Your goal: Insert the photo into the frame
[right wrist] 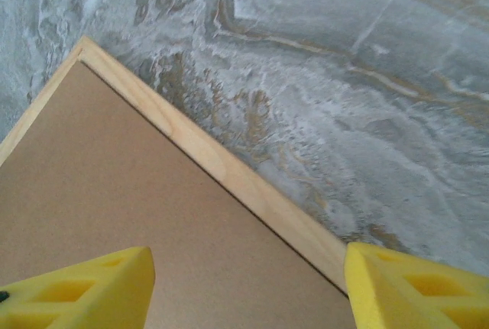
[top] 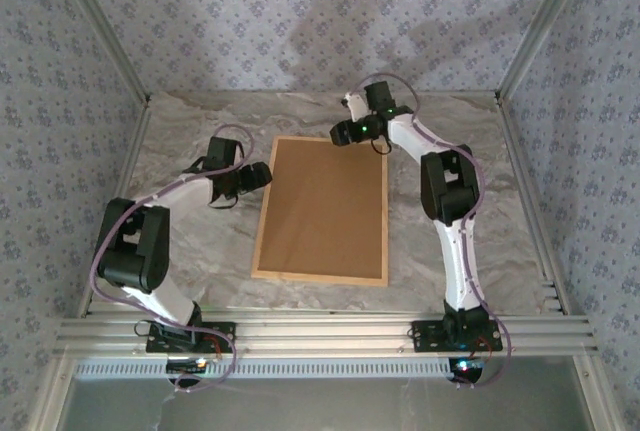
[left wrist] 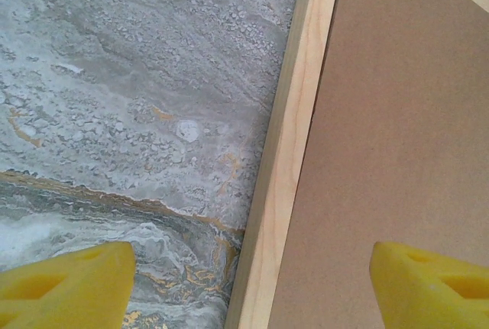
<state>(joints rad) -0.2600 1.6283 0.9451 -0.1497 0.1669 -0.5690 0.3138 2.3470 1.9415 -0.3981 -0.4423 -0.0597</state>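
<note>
A large thin rectangular frame of light natural wood [top: 320, 278] lies flat near the middle of the grey-and-white marbled surface [top: 300, 111], between the two arms, with its long sides running away from the arm bases. It lies back side up, so a plain brown backing board [top: 325, 206] fills the space inside the wooden rails. The left gripper [top: 258, 176] sits at the frame's left long side, towards the far end. In the left wrist view its yellow foam-like fingers [left wrist: 65, 283] are spread wide: one is over the bare marbled surface and the other over the brown board, with the pale wooden rail running up between them. Nothing is pinched between them, and they hang just above the frame. The right gripper [top: 345, 133] is at the frame's far edge, near its far right corner. In the right wrist view its yellow fingers [right wrist: 416, 291] are also spread: one is over the brown board and the other at the outer edge of the wooden rail, where it meets the surface, and the rail runs diagonally between them towards the frame's corner at upper left. They grip nothing either. Patterned wallpaper panels stand around the surface on three sides.
</note>
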